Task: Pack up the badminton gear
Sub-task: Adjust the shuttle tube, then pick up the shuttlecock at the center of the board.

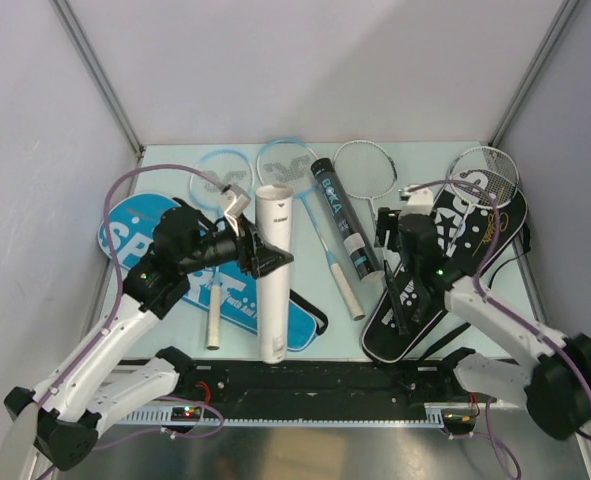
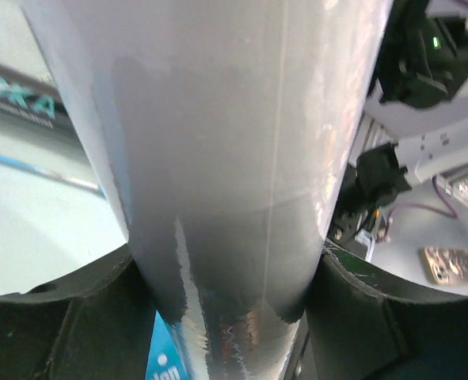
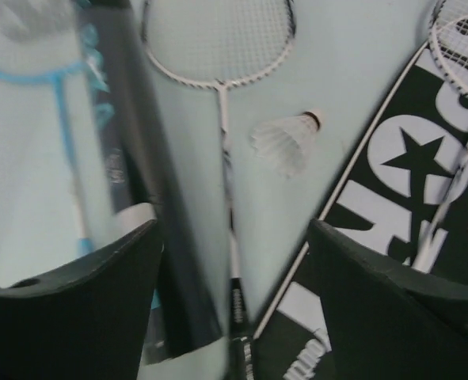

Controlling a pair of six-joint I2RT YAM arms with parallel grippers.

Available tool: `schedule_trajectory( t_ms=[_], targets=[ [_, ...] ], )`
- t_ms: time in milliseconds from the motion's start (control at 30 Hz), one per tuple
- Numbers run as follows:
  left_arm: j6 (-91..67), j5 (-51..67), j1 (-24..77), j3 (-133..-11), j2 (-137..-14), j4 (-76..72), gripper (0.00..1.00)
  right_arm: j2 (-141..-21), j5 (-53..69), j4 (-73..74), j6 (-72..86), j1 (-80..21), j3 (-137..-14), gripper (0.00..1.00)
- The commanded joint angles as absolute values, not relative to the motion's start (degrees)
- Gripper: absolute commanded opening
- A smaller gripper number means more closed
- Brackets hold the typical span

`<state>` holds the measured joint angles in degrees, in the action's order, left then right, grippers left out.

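Observation:
My left gripper is shut on the white tube, which fills the left wrist view between both fingers. My right gripper is open and empty, hovering over the table by the black tube. Its wrist view shows a white shuttlecock lying ahead of the fingers, a silver racket, the black tube and the black "SPORT" cover. Two light-blue rackets lie at the back. A second silver racket rests on the black cover. The blue cover lies under my left arm.
The table's back edge meets the white walls and metal posts. The black rail with the arm bases runs along the near edge. Purple cables loop beside both arms.

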<state>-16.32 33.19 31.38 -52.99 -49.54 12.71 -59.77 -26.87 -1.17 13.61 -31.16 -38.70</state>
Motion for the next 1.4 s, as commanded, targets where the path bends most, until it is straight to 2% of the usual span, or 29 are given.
schedule_trajectory(
  t_ms=[0, 67, 167, 533, 767, 900, 1100, 1267, 1367],
  targets=[
    [-14.0, 35.4, 33.5, -51.1, -48.9, 13.7, 0.58, -68.5, -29.4, -4.2, -4.5, -28.1, -43.7, 0.68],
    [-12.9, 35.3, 34.6, -50.4, -48.6, 14.3, 0.59, -72.2, -26.5, -5.8, -7.2, -25.8, -44.5, 0.57],
    [-11.4, 34.4, 36.0, -49.6, -47.8, 15.4, 0.59, -77.3, -22.9, -6.4, -10.5, -23.0, -46.1, 0.51],
    [-9.8, 32.4, 36.7, -49.4, -47.4, 16.6, 0.62, -91.7, -19.3, -9.3, -14.9, -18.8, -51.7, 0.48],
    [-9.1, 32.1, 36.7, -49.5, -47.9, 17.1, 0.62, -99.0, -26.7, -14.5, -18.0, -18.6, -54.1, 0.43],
    [-8.9, 32.1, 36.7, -49.5, -48.0, 17.3, 0.62, -102.4, -31.8, -17.3, -21.5, -18.6, -54.9, 0.35],
    [-8.8, 32.2, 36.7, -49.7, -48.4, 17.4, 0.62, -102.4, -33.4, -17.7, -21.9, -18.4, -55.4, 0.04],
    [-8.5, 32.1, 36.8, -49.5, -48.1, 17.5, 0.63, -97.6, -32.2, -12.9, -19.6, -18.7, -56.3, 0.0],
    [-8.4, 31.1, 36.8, -49.1, -47.6, 17.5, 0.64, -93.6, -27.3, -5.3, -16.9, -18.5, -58.6, 0.0]
  ],
)
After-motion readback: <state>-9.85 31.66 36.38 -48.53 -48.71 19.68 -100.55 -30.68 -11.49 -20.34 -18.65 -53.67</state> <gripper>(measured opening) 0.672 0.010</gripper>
